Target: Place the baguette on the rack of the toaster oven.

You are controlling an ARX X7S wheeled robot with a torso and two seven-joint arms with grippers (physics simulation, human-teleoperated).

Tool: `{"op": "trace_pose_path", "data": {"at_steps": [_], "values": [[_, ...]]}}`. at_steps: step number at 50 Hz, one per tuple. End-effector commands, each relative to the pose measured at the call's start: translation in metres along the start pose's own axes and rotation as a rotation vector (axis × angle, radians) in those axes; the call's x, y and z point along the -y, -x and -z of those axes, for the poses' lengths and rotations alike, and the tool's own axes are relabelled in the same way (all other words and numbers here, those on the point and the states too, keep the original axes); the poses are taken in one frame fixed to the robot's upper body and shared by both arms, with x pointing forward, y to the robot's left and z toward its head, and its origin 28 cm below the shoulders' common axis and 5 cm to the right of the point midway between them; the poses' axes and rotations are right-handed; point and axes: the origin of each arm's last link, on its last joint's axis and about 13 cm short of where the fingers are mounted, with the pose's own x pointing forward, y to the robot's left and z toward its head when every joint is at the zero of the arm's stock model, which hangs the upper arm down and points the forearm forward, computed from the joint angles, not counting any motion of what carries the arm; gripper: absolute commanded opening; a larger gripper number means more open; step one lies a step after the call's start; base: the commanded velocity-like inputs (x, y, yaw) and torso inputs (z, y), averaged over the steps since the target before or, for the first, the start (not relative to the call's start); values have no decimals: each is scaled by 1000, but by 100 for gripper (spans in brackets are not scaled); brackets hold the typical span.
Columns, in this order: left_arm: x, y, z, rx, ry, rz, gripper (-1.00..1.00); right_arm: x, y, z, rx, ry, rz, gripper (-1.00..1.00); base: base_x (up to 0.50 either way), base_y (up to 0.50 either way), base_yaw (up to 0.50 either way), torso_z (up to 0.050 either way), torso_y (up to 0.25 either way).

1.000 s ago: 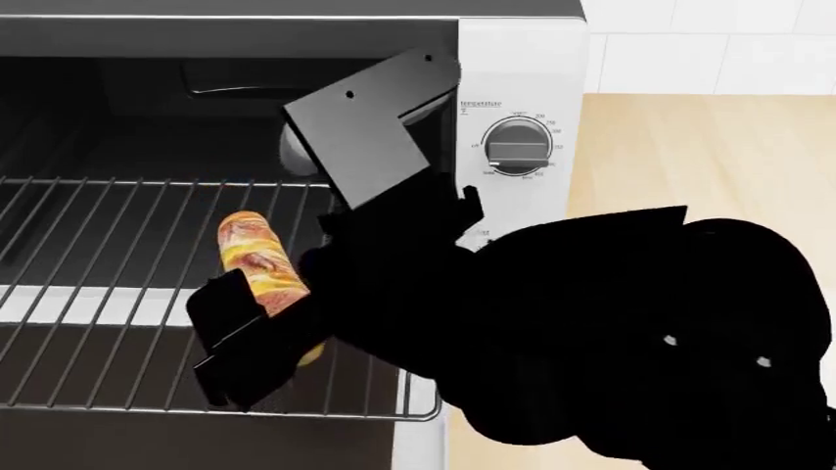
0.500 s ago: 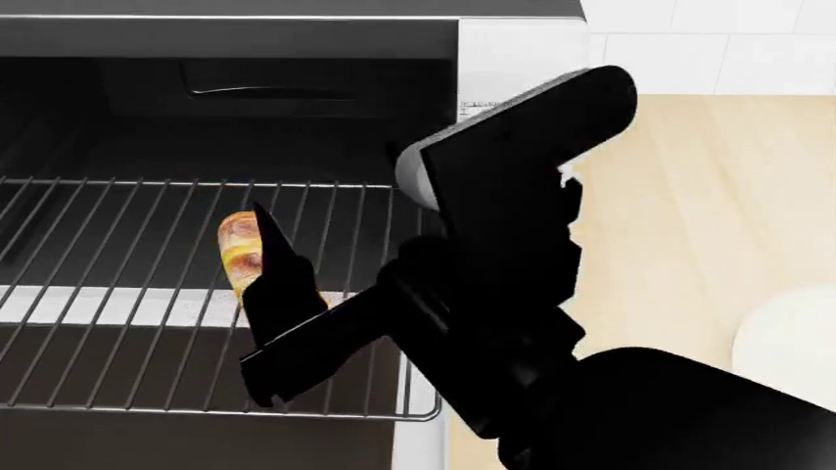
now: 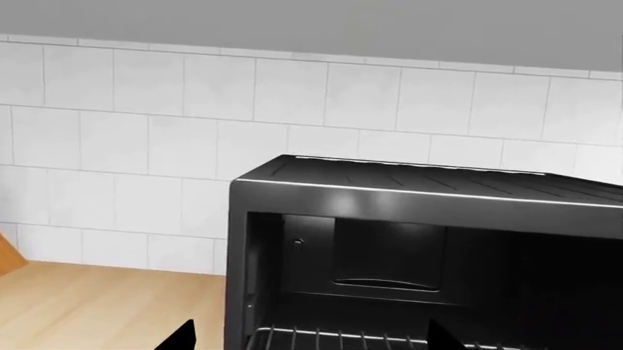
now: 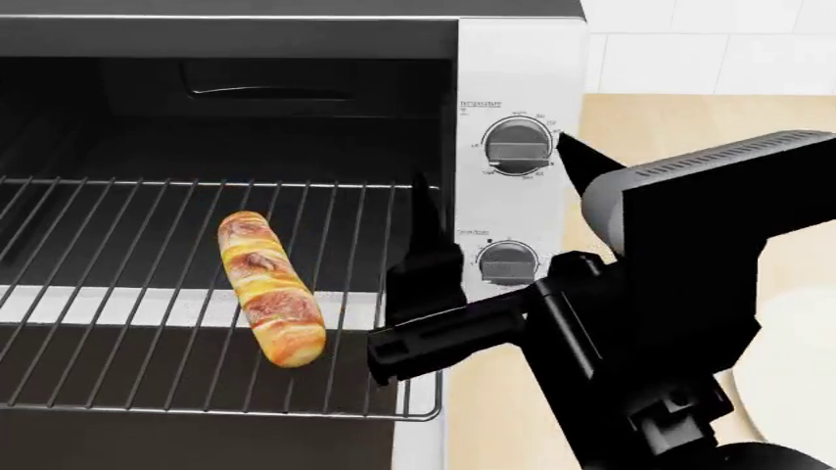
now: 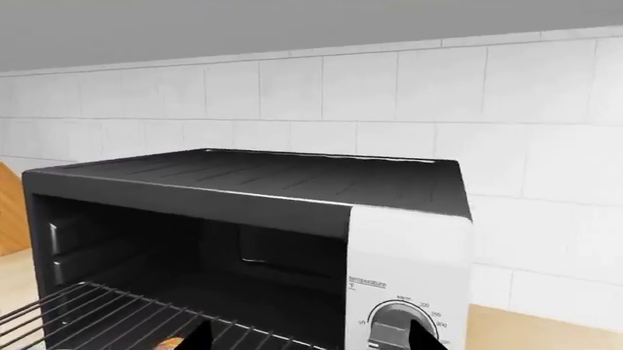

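The baguette (image 4: 270, 289) lies flat on the rack (image 4: 131, 225) inside the toaster oven (image 4: 516, 59), free of any grip. My right gripper (image 4: 494, 162) is open and empty, to the right of the baguette, in front of the oven's knob panel. In the right wrist view its fingertips (image 5: 200, 337) frame the rack (image 5: 98, 313), and one end of the baguette (image 5: 171, 343) peeks in. The left gripper (image 3: 309, 339) is open and empty, facing the oven's (image 3: 389, 189) dark mouth and rack (image 3: 341, 339) from a distance. It is out of the head view.
Two grey knobs (image 4: 516, 147) (image 4: 507, 261) sit on the oven's white side panel. A wooden counter (image 4: 679, 127) runs to the right, with a pale round object (image 4: 797, 343) at the edge. A white tiled wall (image 3: 117, 146) stands behind.
The right gripper has let go of the baguette and drawn back to the right, out of the oven. The baguette now rests alone on the rack.
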Motion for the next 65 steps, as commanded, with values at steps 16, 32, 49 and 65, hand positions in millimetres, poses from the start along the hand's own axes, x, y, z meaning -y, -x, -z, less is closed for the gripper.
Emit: {"op": "trace_pose_path", "data": {"at_steps": [16, 32, 49, 65], "values": [[3, -1, 0, -11, -15, 19, 100, 22, 31, -3, 65, -74, 291, 100, 0, 0, 0, 0, 0], [3, -3, -1, 13, -15, -4, 100, 33, 39, -2, 11, 20, 446, 100, 0, 0, 0, 0, 0], [7, -14, -12, 17, -26, -1, 100, 39, 30, -19, 57, 68, 436, 100, 0, 0, 0, 0, 0], [9, -20, -32, 78, -17, -2, 100, 40, 15, -34, 127, 67, 438, 100, 0, 0, 0, 0, 0]]}}
